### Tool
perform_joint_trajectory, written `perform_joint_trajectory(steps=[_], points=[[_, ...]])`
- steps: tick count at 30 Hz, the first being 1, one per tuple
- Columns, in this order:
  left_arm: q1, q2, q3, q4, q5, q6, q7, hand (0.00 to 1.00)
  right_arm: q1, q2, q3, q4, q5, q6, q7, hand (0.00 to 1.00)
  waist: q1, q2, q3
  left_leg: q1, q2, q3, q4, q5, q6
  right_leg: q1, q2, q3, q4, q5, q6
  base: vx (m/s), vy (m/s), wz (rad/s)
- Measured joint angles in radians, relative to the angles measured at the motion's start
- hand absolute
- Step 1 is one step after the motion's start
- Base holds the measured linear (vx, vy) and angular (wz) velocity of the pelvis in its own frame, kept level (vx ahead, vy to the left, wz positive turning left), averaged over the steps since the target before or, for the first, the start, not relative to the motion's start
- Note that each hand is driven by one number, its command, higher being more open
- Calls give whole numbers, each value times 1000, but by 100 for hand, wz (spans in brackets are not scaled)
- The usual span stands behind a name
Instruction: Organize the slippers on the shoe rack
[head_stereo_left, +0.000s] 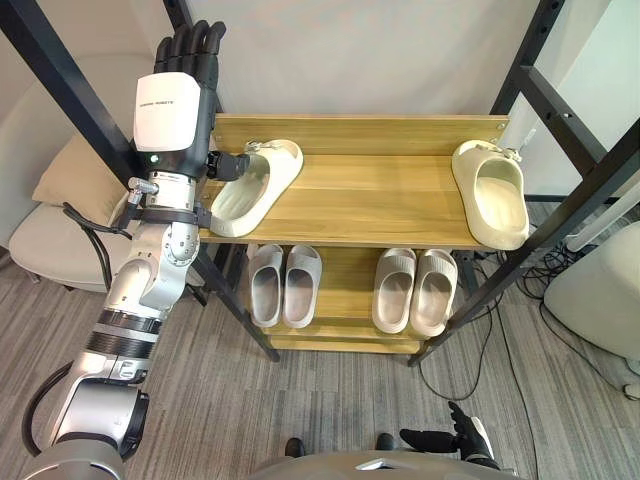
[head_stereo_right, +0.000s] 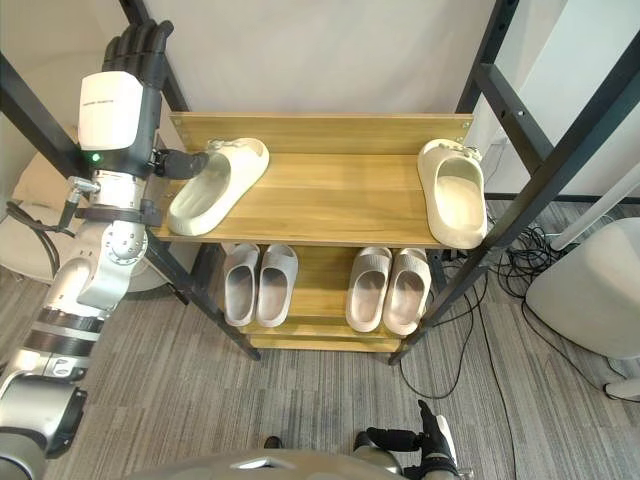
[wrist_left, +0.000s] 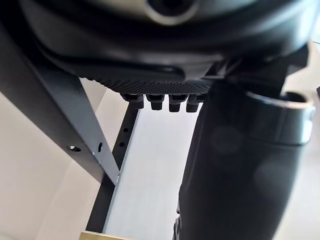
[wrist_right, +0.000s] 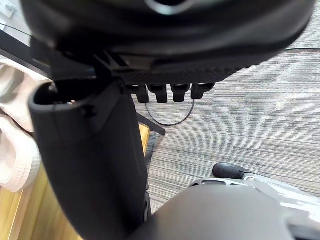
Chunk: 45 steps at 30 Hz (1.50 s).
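Note:
A wooden shoe rack (head_stereo_left: 370, 200) carries two cream slippers on its top shelf. The left slipper (head_stereo_left: 255, 187) lies slanted at the shelf's left end. The right slipper (head_stereo_left: 492, 192) lies straight at the right end. My left hand (head_stereo_left: 175, 110) is raised beside the rack's left end with straight fingers (wrist_left: 162, 102) pointing up, open, and its thumb reaches towards the left slipper's toe end. My right hand (head_stereo_left: 450, 437) hangs low near the floor in front of the rack, open and holding nothing. On the lower shelf are a grey pair (head_stereo_left: 285, 285) and a beige pair (head_stereo_left: 415, 290).
Black slanted frame posts (head_stereo_left: 70, 85) flank the rack on both sides. A beige cushioned seat (head_stereo_left: 45, 225) stands to the left. A white rounded object (head_stereo_left: 600, 290) and loose cables (head_stereo_left: 545, 262) lie to the right on the grey floor.

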<state>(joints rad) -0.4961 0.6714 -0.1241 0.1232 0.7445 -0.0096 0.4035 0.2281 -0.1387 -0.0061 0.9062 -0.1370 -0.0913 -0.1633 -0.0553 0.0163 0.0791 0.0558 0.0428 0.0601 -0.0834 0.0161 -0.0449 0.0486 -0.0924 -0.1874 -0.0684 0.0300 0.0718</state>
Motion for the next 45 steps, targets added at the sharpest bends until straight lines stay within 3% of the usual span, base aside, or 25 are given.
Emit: perform_joint_trajectory(steps=[22, 23, 45], points=[[-2, 12, -11, 77, 28, -1, -37, 100, 2, 1, -2, -25, 0, 0, 0, 100, -7, 2, 2, -30, 1, 40, 0, -2, 0, -46, 2, 39, -16, 26, -1, -6, 6, -5], [-2, 11, -11, 78, 27, 0, -37, 0, 2, 1, -3, -26, -1, 1, 0, 100, -7, 3, 2, -30, 1, 42, 0, -2, 0, -47, 2, 42, -16, 27, -1, -8, 6, -5], [-75, 7, -105, 154, -33, -4, -63, 0, 4, 2, -24, -50, 1, 0, -17, 100, -33, 26, 18, -24, -8, 97, 2, -3, 2, -70, -5, 99, -18, 55, 3, -13, 8, -8]])
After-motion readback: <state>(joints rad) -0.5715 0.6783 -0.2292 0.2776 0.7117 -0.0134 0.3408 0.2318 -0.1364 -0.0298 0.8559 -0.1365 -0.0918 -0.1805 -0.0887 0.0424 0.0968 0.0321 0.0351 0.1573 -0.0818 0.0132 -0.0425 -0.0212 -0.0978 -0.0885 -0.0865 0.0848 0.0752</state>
